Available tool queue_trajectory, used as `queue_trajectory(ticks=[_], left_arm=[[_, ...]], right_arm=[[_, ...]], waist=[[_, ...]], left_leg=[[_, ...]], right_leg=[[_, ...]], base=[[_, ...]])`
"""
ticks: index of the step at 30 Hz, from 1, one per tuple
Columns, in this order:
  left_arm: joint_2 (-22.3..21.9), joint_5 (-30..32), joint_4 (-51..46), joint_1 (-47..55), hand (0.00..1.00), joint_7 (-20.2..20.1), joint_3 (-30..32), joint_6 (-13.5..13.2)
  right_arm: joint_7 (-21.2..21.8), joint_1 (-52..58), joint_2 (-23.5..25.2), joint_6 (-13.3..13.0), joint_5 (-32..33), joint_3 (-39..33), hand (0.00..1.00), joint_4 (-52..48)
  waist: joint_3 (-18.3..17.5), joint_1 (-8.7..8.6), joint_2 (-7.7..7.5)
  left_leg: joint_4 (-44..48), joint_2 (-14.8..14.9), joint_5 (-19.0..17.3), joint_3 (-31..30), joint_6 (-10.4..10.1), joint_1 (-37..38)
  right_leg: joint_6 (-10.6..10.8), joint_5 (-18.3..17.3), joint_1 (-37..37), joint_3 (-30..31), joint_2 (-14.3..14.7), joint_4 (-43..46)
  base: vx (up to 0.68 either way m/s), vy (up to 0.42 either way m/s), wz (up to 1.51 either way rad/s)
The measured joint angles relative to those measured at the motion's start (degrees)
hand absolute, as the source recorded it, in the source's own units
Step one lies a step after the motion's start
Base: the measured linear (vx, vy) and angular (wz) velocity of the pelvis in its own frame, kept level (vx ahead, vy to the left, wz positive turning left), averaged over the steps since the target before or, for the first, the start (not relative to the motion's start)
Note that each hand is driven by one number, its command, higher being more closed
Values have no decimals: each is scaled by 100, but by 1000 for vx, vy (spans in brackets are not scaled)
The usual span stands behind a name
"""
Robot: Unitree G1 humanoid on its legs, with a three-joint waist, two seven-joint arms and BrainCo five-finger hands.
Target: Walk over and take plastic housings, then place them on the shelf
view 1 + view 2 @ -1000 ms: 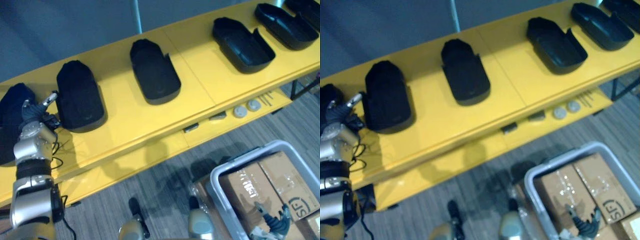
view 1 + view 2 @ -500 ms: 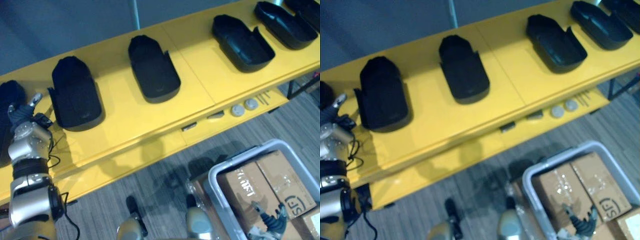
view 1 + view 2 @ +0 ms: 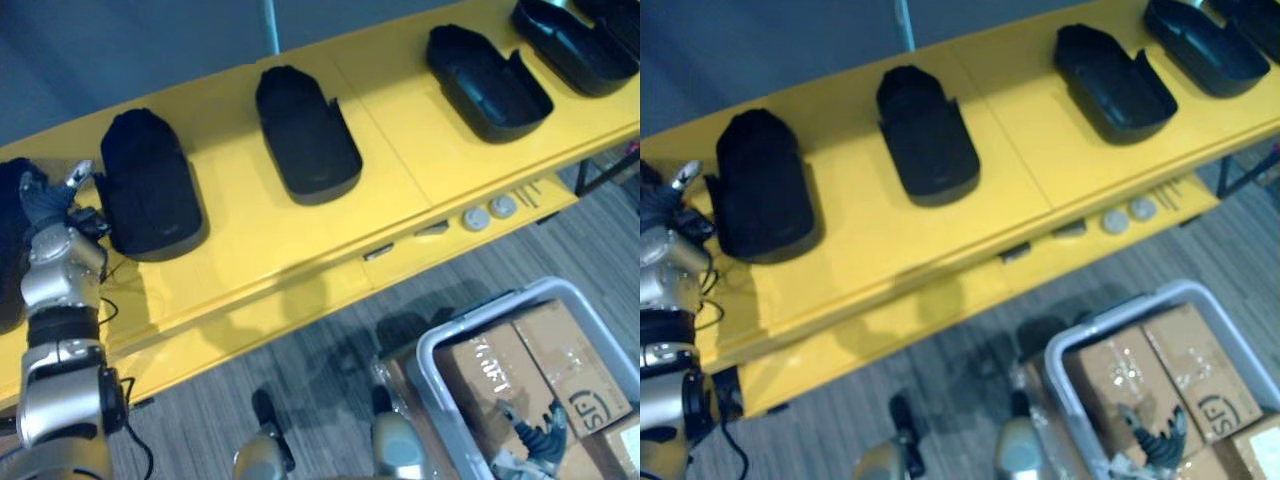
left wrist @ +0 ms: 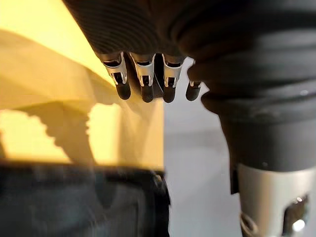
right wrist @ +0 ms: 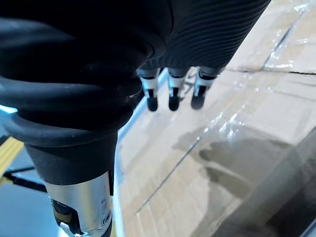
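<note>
Several black plastic housings lie in a row on the yellow shelf. One housing is at the far left, another beside it, and a third in the middle. My left hand hangs over the shelf between the two leftmost housings, open and holding nothing. Its straight fingers show above the yellow top, with a housing's edge close by. My right hand is low at the right, open over cardboard boxes.
Three more housings lie open side up at the shelf's right end. A grey bin of cardboard boxes stands on the floor in front. Two round discs sit on the shelf's lower ledge.
My left hand has moved a little to the left and farther onto the shelf, beside the second housing. The view has shifted slightly. The right hand stays over the boxes.
</note>
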Motion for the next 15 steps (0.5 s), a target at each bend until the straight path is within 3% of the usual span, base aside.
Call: queue_trajectory(ticks=[6, 15], left_arm=[[127, -28, 4, -172, 0, -83, -143, 212], [233, -67, 187, -474, 0, -11, -138, 304]], right_arm=[[58, 0, -2, -1, -2, -63, 0, 0], [156, -181, -12, -1, -2, -100, 0, -43]], waist=[[61, 3, -9], [256, 19, -72]], left_leg=[[1, -1, 22, 21, 6, -1], [394, 55, -144, 18, -9, -207]], right_leg=[[0, 0, -15, 11, 0, 8], [27, -117, -159, 46, -4, 211]], base=[[0, 0, -1], [-3, -2, 0]])
